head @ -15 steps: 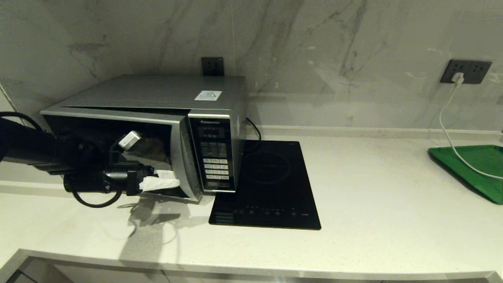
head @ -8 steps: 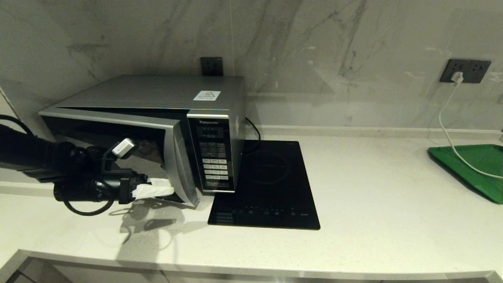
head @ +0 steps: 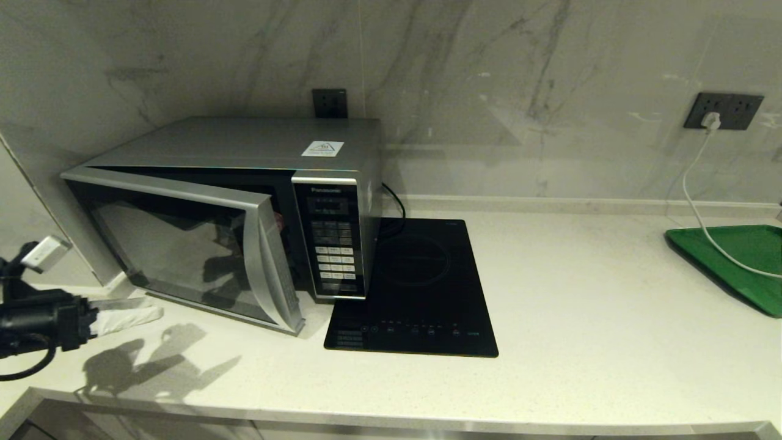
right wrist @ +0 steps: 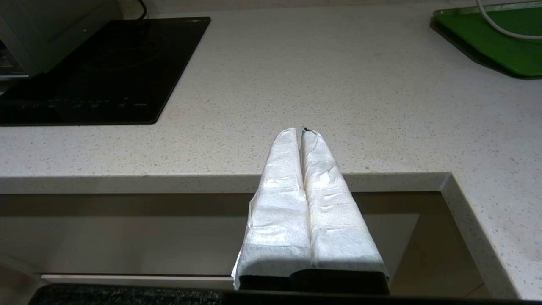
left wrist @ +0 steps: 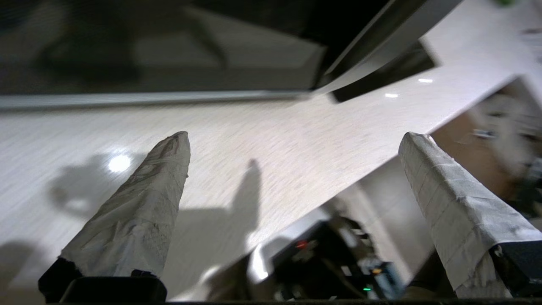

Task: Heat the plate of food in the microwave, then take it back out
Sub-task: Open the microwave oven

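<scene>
Microwave [head: 244, 201] at the back-left of the counter [head: 580, 318], its dark glass door [head: 177, 250] swung partly open on its left-hand hinge so that the handle edge [head: 272, 260] stands out over the counter beside the button panel [head: 333, 241]. The left gripper [head: 131, 316] hangs low over the front-left corner of the counter, well apart from the door and touching nothing; its two cloth-wrapped fingers [left wrist: 139, 212] are spread wide with only bare counter between them. The right gripper [right wrist: 304, 131] is parked above the front edge of the counter, fingers pressed together on nothing. The plate of food cannot be seen in any view — judged from the half-open door, it is probably inside the cavity, hidden behind the glass, which would place it behind and to the right of the left gripper with the door leaf between the two. Likely hazards: the door is open only part way, so a reach for the plate from the gripper's present position could strike the door or its handle edge — or push it shut; the gap may also be too narrow to bring a plate out level, and tilting could spill the fries. The black glass hob [head: 415, 287] lies just beside the microwave's right side, under any path swung that way. A green tray [head: 739, 260] rests at the counter's right edge, crossed by a white cable [head: 693, 201].
</scene>
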